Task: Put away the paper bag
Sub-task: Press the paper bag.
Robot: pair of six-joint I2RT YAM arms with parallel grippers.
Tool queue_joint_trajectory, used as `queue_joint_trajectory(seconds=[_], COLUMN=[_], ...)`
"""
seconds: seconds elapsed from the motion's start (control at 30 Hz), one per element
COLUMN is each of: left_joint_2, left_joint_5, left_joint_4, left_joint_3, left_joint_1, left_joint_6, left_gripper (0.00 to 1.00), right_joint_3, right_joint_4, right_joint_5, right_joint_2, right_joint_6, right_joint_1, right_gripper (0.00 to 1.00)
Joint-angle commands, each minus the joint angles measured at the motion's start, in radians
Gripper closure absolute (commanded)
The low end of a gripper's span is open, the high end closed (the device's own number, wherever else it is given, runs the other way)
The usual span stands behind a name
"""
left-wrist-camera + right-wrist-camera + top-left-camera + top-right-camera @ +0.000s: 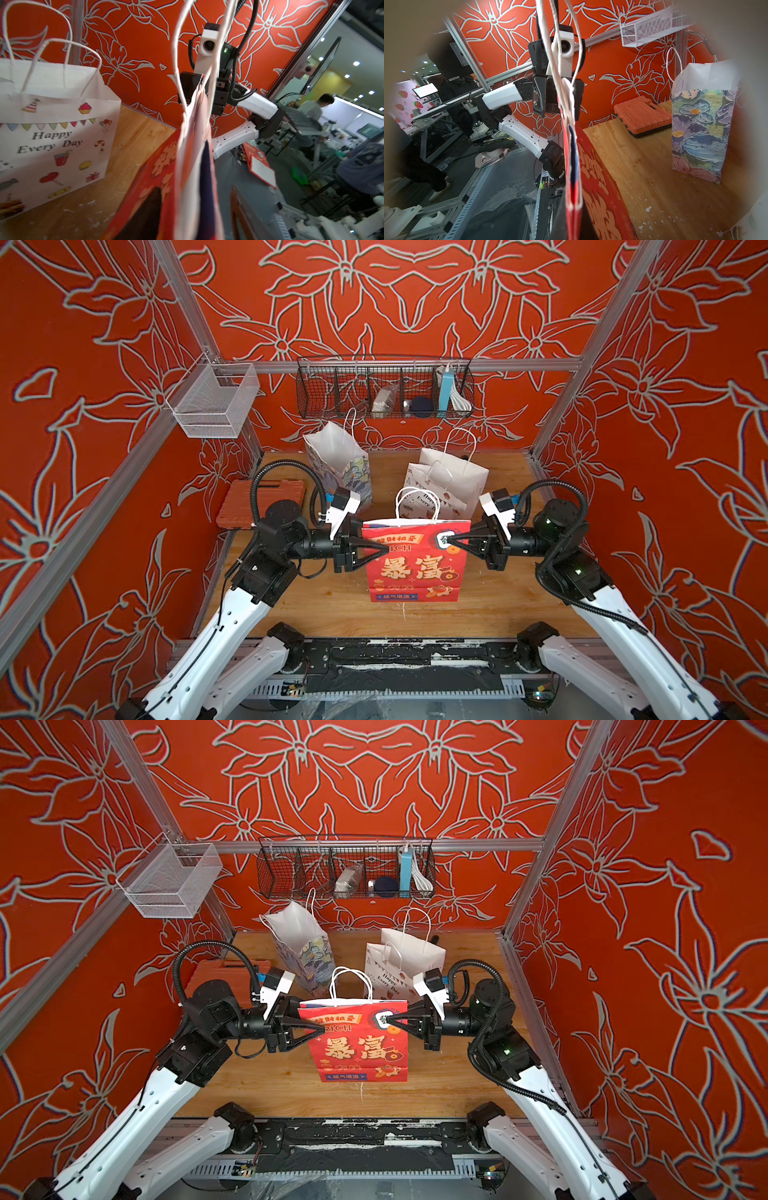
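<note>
Light wooden surface. Flattened red paper bag with gold characters and white cord handles stands upright at mid-surface, toward the front edge — whether its base touches the wood, cannot tell. White floral-print paper bag stands near the back edge, left of centre. White "Happy Every Day" paper bag stands just behind the red one. Orange plastic case lies flat at the left edge. Right claw is clamped on the red bag's upper right corner. Left claw sits at its upper left edge — jaws slightly apart around the paper.
</note>
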Motion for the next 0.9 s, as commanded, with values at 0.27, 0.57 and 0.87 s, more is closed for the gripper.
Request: queue_joint_trajectory(seconds=[0.27,0.57,0.87], left_joint_2=[-0.021,-0.005,-0.017], left_joint_5=[-0.016,-0.013,-0.041], left_joint_4=[0.036,0.258,0.158], left_joint_3=[0.007,0.016,0.040], left_joint_1=[0.004,0.003,0.004], left_joint_6=[0.002,-0.197,-0.128], left_gripper=[1.00,1.00,1.00], right_joint_3=[-0.012,-0.055,-0.041], right_joint_4=[-0.027,-0.022,-0.072], right_joint_5=[-0.011,-0.063,-0.047], right_joint_2=[-0.036,-0.046,-0.081], right_joint_6=[-0.032,-0.030,-0.053], right_joint_1=[-0.001,-0.001,-0.001], right_gripper=[0.55,0.67,0.80])
